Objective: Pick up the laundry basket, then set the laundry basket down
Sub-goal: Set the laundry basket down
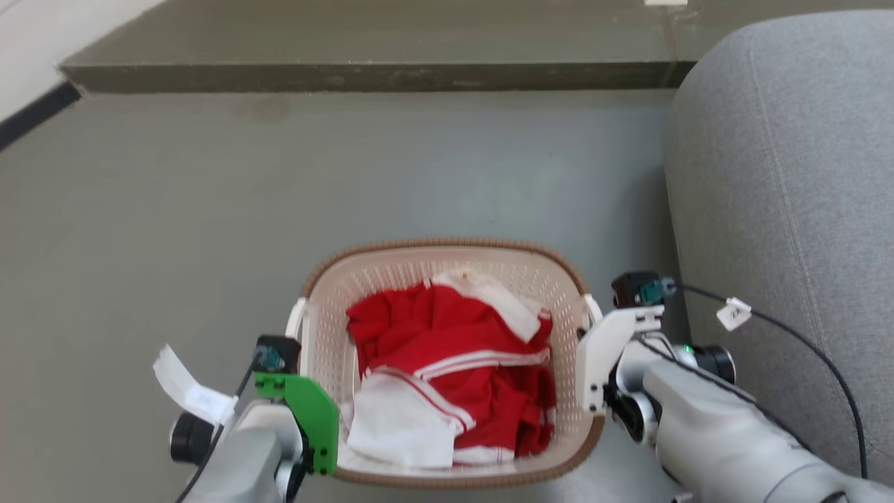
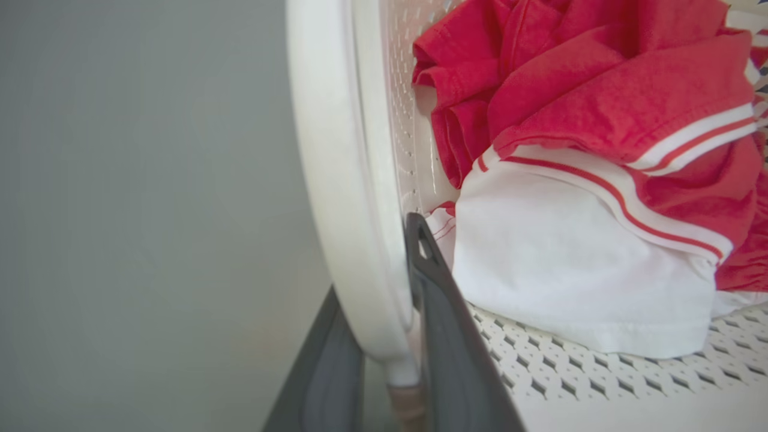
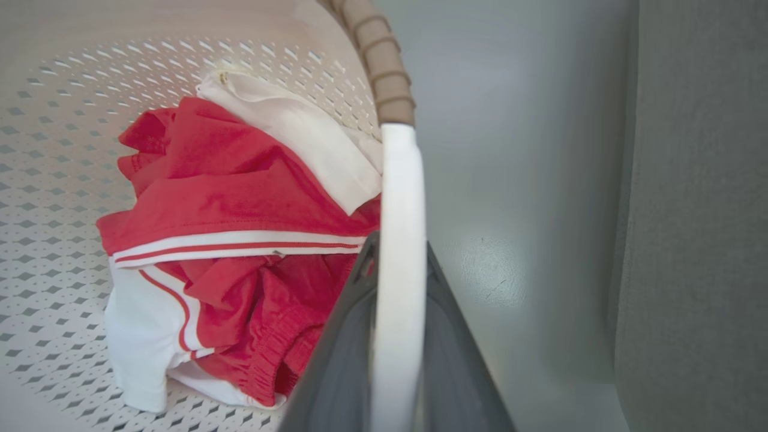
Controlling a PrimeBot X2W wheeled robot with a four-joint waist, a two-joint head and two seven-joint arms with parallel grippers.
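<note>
The laundry basket (image 1: 447, 246) is cream-white and perforated with a brown woven rim, and sits low in the middle of the head view. It holds red and white clothes (image 1: 454, 363). My left gripper (image 1: 316, 419), under a green plate, is at the basket's left side. In the left wrist view its dark fingers (image 2: 447, 342) straddle the white handle (image 2: 342, 180), shut on it. My right gripper (image 1: 591, 370) is at the basket's right side. There the two fingers (image 3: 339, 366) clamp the other white handle (image 3: 401, 198). Whether the basket rests on the floor cannot be told.
A grey sofa (image 1: 782, 175) stands close on the right, just beyond my right arm. A dark low step (image 1: 363, 75) runs across the far side of the grey floor (image 1: 209, 209). A pale wall with dark skirting (image 1: 35, 112) is at the upper left.
</note>
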